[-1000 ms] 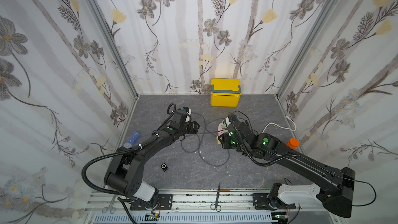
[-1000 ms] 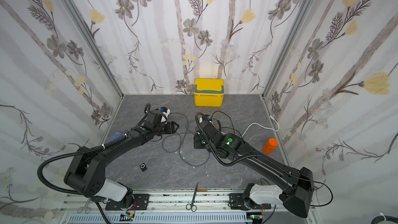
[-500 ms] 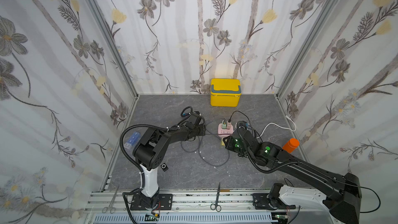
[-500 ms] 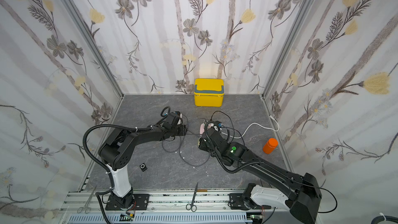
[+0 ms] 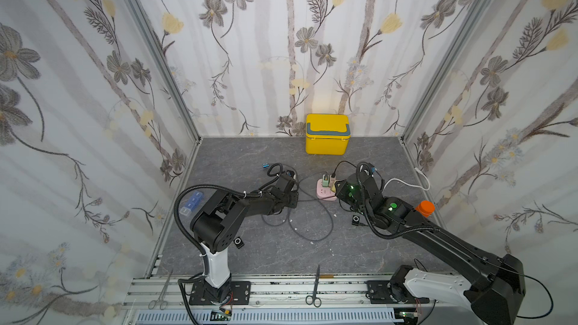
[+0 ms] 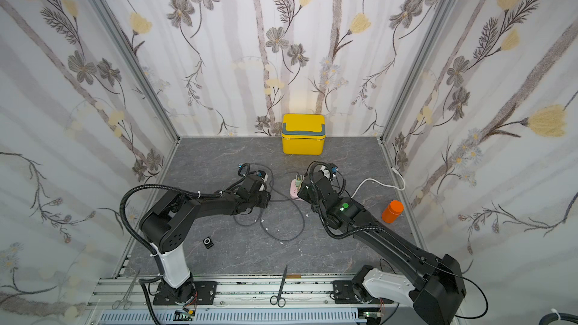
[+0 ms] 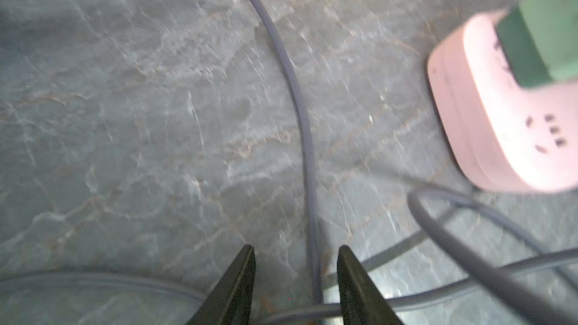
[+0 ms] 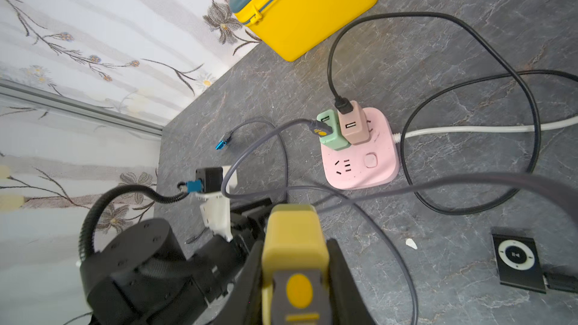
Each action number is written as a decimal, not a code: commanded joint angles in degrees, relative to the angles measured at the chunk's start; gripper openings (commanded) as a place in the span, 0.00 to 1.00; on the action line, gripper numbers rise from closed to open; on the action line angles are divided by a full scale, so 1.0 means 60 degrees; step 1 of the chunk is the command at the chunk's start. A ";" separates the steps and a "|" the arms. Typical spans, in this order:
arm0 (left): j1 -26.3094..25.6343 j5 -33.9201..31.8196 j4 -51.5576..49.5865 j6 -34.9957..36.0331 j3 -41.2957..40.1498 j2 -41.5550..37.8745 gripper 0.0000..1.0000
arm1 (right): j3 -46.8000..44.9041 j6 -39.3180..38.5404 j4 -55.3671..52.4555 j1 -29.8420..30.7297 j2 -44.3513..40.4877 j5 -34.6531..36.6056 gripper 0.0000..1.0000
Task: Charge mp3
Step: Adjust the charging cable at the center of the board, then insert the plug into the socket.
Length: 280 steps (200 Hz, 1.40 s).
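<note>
Flowered wallpaper (image 5: pixel 250 57) closes in a grey marbled surface (image 5: pixel 250 157) on three sides. Over it the right arm (image 5: pixel 438 239) reaches toward the middle. Its right pincer (image 8: pixel 295 242) is clenched on a yellow charger block (image 8: pixel 294 229), which has a grey plug (image 8: pixel 298 289) marked with a yellow oval set in it. The left arm (image 5: pixel 250 204) is folded with its elbow raised. The left pincer (image 7: pixel 295 248) stands partly open low over the surface, a grey cable (image 7: pixel 308 151) running between its tips with nothing clamped. A second ago that arm lay stretched out from its base, its pincer farther from the pink power strip (image 8: pixel 384 173), and the right arm covered the spot where an mp3 player (image 8: pixel 516 259) now shows. A yellow box (image 5: pixel 327 134) with a grey handle sits against the back wall. In front of it the power strip carries a green charger (image 8: pixel 331 136) and a tan charger (image 8: pixel 356 129) side by side. The mp3 player, black, lies flat on the surface near the strip and beside the right arm. It has a black plug (image 8: pixel 560 282) in its end and a play-pause mark at the centre of its round wheel. A second mp3 player (image 5: pixel 238 241) lies by the left arm's base.
</note>
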 commanded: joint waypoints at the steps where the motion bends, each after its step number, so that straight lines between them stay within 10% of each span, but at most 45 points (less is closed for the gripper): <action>1: -0.0208 0.0179 -0.0859 0.0757 -0.0650 -0.0422 0.46 | 0.0194 -0.0131 0.0460 -0.0075 0.0314 0.0611 0.00; 138: 0.0232 0.1197 -0.0698 -0.0014 -0.0151 -0.0592 0.48 | 0.1784 -0.1923 -0.0240 -0.0647 0.4875 0.0001 0.00; 280: 0.0503 0.1745 -0.0756 -0.0067 -0.0107 -0.0842 0.49 | 0.2254 -0.3153 -0.0123 -0.0705 0.5830 0.0135 0.00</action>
